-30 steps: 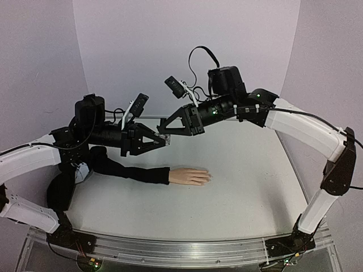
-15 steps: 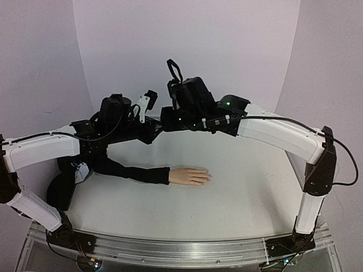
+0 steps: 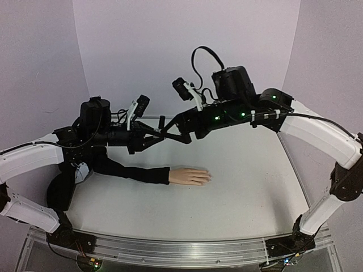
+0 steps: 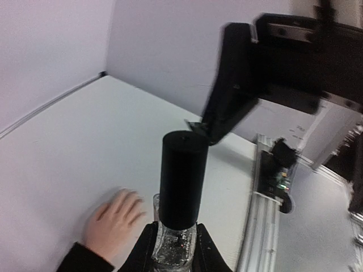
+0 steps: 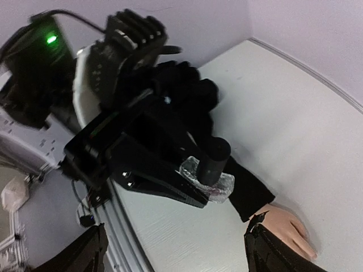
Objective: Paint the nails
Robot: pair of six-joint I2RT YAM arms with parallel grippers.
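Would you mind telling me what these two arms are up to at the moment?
The left gripper is shut on a small polish bottle, holding it in the air above the table with its black cap on. The right gripper faces that cap with its jaws wide open, not gripping it. The mannequin hand, in its black sleeve, lies flat on the table, untouched, so painting the nails has not begun.

No legible text in any view. The circuit board (image 4: 279,173) possibly bears markings (too blurred to read).
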